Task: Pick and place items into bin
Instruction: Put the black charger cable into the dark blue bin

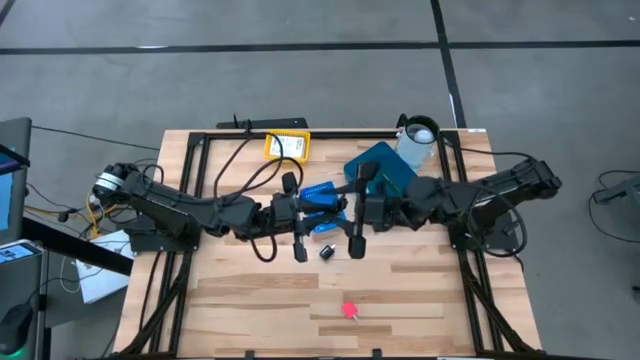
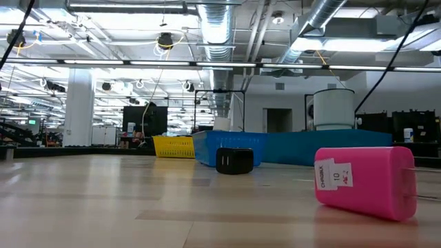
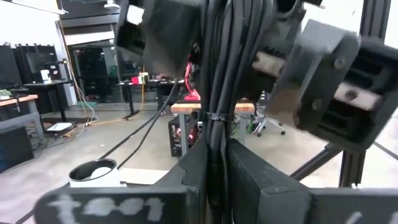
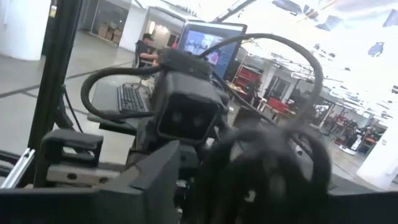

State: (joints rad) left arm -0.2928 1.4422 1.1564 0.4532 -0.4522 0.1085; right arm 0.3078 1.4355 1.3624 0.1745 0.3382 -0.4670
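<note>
Wooden counter [image 1: 250, 290] holds a pink piece [image 1: 350, 310] and black block [image 1: 326, 253] outside the blue bin [image 1: 380, 170]; whether the left arm's fingers are clenched cannot be told, nor whether the right arm's, partly open, are moving.

Bright ceiling strip lights, soft shadows, wrist views perhaps motion-blurred

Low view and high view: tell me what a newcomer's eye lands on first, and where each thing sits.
In the low view, the pink plug-in charger with a white label fills the near right of the table, lying on its side. Behind it a small black box stands before a blue bin. From above, the two dark arms meet over the table's middle, the left hand and right hand flanking that black box, the pink piece alone near the front edge.
</note>
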